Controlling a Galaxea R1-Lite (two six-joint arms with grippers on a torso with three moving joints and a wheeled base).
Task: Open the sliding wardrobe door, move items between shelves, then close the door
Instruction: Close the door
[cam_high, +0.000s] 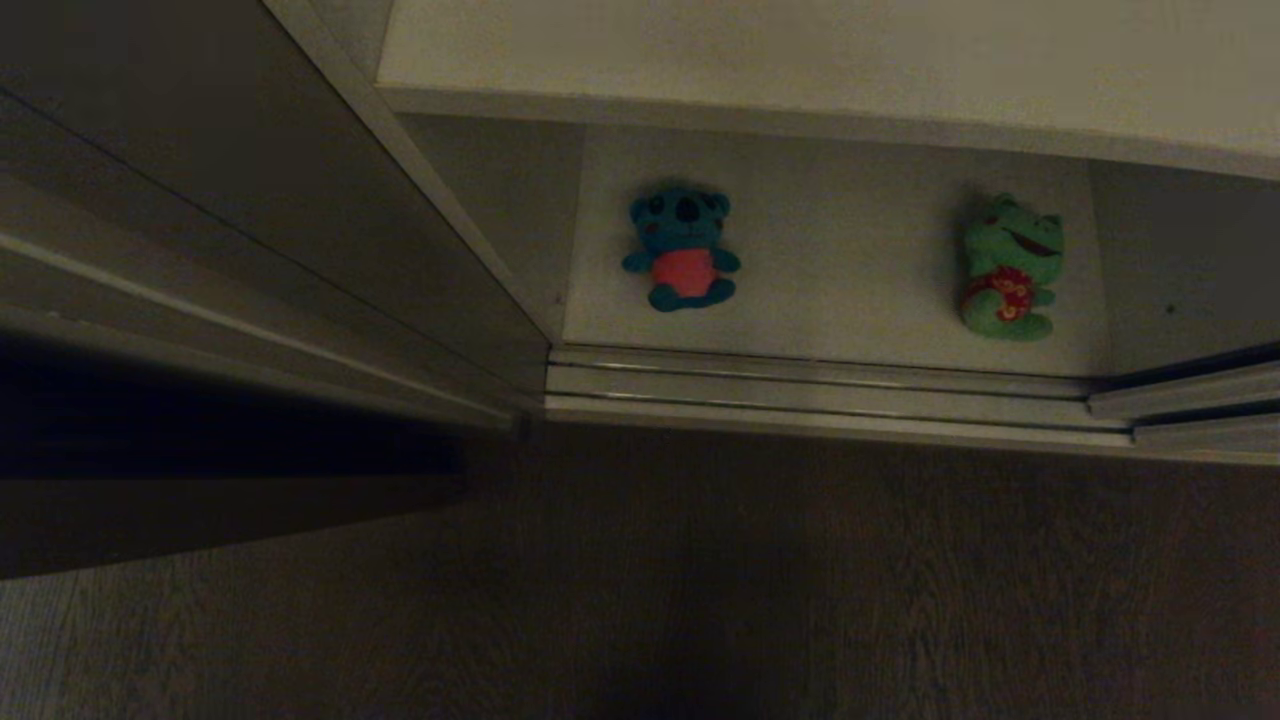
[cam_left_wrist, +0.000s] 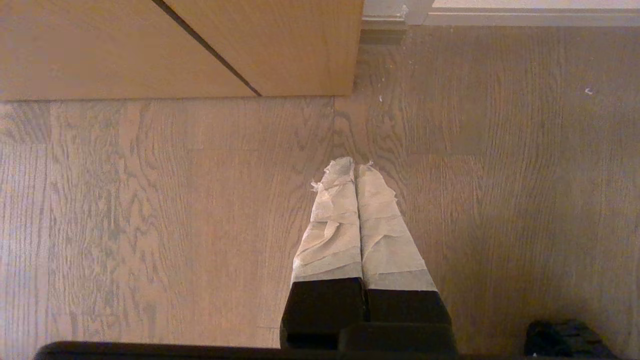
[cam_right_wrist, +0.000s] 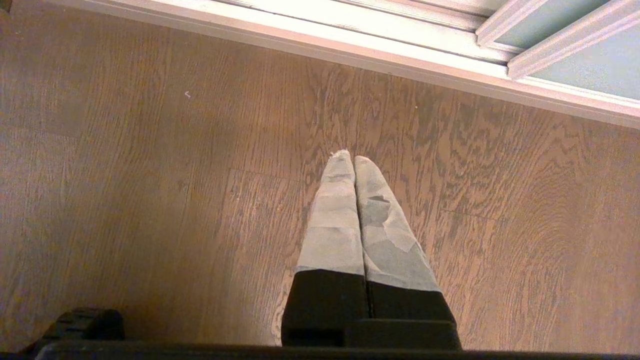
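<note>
Two items lie on the lower white shelf of the wardrobe: a blue plush toy with a red belly to the left and a green frog plush to the right. An upper white shelf juts out above them. The sliding wardrobe door stands off to the right, and only its bottom frame shows in the head view, so the opening before the toys is uncovered. Neither arm shows in the head view. Over the wooden floor, my left gripper and my right gripper are both shut and hold nothing.
A light door track runs along the wardrobe's foot. A dark side panel rises on the left. A brown wooden cabinet stands on the floor ahead of the left gripper.
</note>
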